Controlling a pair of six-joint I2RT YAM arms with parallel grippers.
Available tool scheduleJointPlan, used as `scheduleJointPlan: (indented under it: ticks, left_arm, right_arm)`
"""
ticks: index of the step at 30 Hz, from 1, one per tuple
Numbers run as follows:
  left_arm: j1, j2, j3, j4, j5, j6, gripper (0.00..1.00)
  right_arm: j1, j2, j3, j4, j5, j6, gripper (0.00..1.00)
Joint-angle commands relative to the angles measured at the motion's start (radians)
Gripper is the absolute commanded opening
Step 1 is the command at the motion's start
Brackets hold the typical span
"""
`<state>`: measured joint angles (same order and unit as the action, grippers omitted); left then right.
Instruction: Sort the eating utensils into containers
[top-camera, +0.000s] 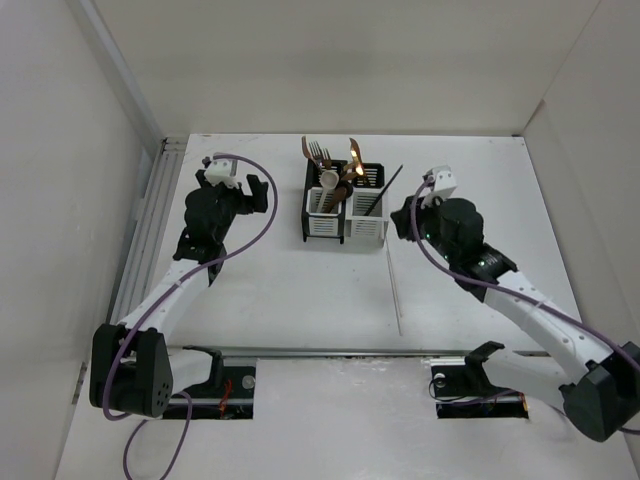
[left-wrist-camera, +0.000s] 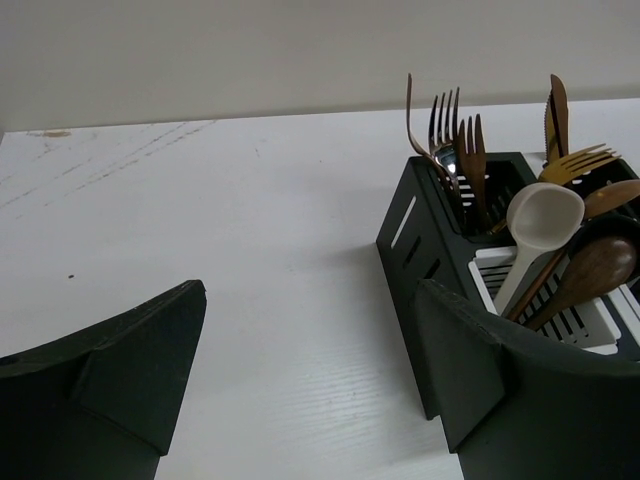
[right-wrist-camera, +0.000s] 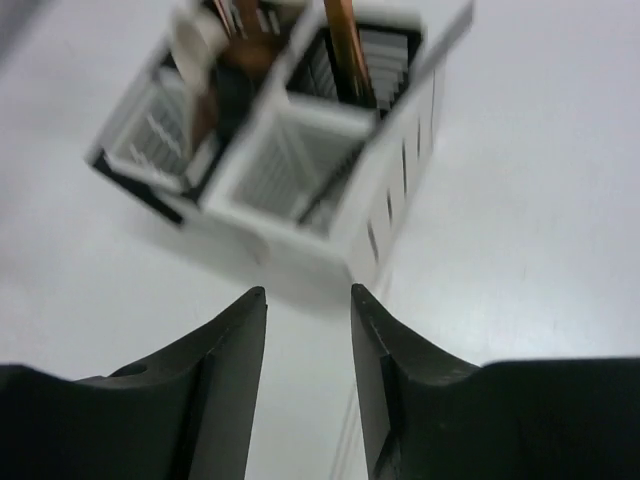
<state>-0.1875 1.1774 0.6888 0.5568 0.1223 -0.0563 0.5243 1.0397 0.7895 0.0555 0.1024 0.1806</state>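
The two joined containers stand at the back middle of the table, holding forks, a cream spoon and copper pieces. A black chopstick leans out of the right one. A white chopstick lies flat on the table in front of them. My left gripper hovers left of the containers, open wide and empty; the cream spoon and a brown wooden spoon show beside its right finger. My right gripper is open and empty, just right of and in front of the containers.
White walls close the table in at the back and on both sides. A metal rail runs along the left edge. Purple cables hang along both arms. The arm bases sit at the near edge.
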Motion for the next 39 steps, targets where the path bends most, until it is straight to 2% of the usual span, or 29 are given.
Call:
scheduleJointPlan:
  ticks: [1,6,12,19,28,31,39]
  left_arm:
    - [0.003,-0.021,0.021,0.071,0.016,-0.020,0.84]
    - [-0.007,-0.021,0.002,0.109,0.016,-0.040,0.84]
    - [-0.027,-0.041,-0.031,0.118,0.007,-0.040,0.84]
    - [-0.027,-0.061,-0.031,0.109,-0.004,-0.020,0.85]
    - [-0.027,-0.061,-0.040,0.109,-0.013,-0.020,0.85]
    - [-0.027,-0.061,-0.040,0.109,-0.013,-0.020,0.85]
    - [-0.027,-0.061,-0.040,0.109,-0.013,-0.020,0.85]
  right_arm:
    - [0.003,0.008,-0.039,-0.448,-0.003,0.123,0.44]
    - [0.003,0.069,-0.078,-0.474,-0.041,0.201,0.38]
    - [0.003,0.222,-0.111,-0.375,-0.087,0.169,0.34]
    - [0.013,0.319,-0.121,-0.329,-0.098,0.158,0.30]
    - [0.031,0.364,-0.130,-0.339,-0.035,0.184,0.30]
    - [0.042,0.391,-0.115,-0.400,0.011,0.212,0.29]
    - [0.071,0.329,-0.070,-0.378,0.006,0.186,0.28]
